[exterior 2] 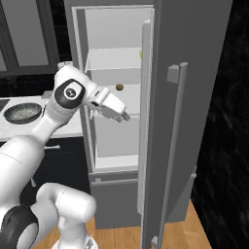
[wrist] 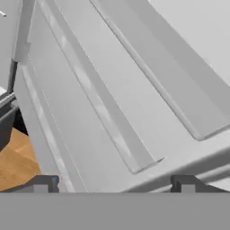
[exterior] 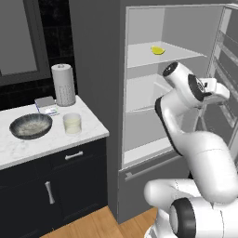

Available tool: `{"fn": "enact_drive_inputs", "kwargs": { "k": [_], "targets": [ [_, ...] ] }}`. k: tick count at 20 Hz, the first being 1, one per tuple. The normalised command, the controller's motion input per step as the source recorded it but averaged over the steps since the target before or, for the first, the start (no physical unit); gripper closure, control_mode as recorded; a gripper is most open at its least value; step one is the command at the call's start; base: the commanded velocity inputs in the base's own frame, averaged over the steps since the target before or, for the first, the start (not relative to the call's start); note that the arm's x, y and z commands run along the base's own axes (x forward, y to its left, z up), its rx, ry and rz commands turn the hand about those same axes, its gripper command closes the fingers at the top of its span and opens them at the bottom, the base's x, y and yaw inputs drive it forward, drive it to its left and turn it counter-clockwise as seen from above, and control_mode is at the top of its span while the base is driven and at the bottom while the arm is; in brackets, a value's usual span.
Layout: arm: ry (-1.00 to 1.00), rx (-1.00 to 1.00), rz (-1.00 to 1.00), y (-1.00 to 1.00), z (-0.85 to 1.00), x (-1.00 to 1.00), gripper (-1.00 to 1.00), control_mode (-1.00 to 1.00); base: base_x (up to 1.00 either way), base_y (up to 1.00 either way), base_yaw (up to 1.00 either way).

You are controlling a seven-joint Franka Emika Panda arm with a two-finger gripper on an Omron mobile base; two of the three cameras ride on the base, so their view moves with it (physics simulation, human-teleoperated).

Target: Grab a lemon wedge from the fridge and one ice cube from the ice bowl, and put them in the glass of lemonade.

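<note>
The fridge (exterior: 144, 28) stands open, its door (exterior 2: 160, 121) swung out to the right. The lemon wedge (exterior: 157, 49) lies on the upper white shelf, small and bright yellow. My gripper (exterior 2: 124, 116) hangs in front of the middle shelves, below and to the right of the wedge and close to the door's inner side. In the hand view my gripper (wrist: 113, 185) is open, its fingertips (wrist: 42, 183) far apart with nothing between them, facing the door's shelf rails. The ice bowl (exterior: 30, 125) and the glass of lemonade (exterior: 72, 123) sit on the marble counter to the left.
A white paper towel roll (exterior: 63, 84) and a small box (exterior: 46, 104) stand at the back of the counter (exterior: 28, 148). A small round brown item (exterior 2: 119, 87) rests on a middle fridge shelf. The door's long bar handle (exterior 2: 175, 146) faces outward; wooden floor lies below.
</note>
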Motion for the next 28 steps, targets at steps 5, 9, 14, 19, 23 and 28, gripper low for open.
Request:
{"fn": "enact_drive_inputs", "kwargs": {
  "k": [5,9,14,19,23,28],
  "targets": [
    [0.08,0.00,-0.28,-0.82,-0.53,0.28,-1.00,-1.00,0.00,0.00,0.00],
    [0.00,0.00,-0.16,-0.55,-0.47,0.19,-1.00,-1.00,0.00,0.00,0.00],
    [0.00,0.00,-0.18,-0.78,-0.08,-0.15,-1.00,-1.00,0.00,0.00,0.00],
    [-0.02,0.00,-0.20,-0.88,-0.06,-0.43,-1.00,-1.00,0.00,0.00,0.00],
    [-0.02,0.00,-0.18,-0.84,-0.02,-0.41,-1.00,-1.00,0.00,0.00,0.00],
    [-0.13,0.03,-0.11,-0.97,-0.01,-0.30,-1.00,-1.00,0.00,0.00,0.00]
  ]
}}
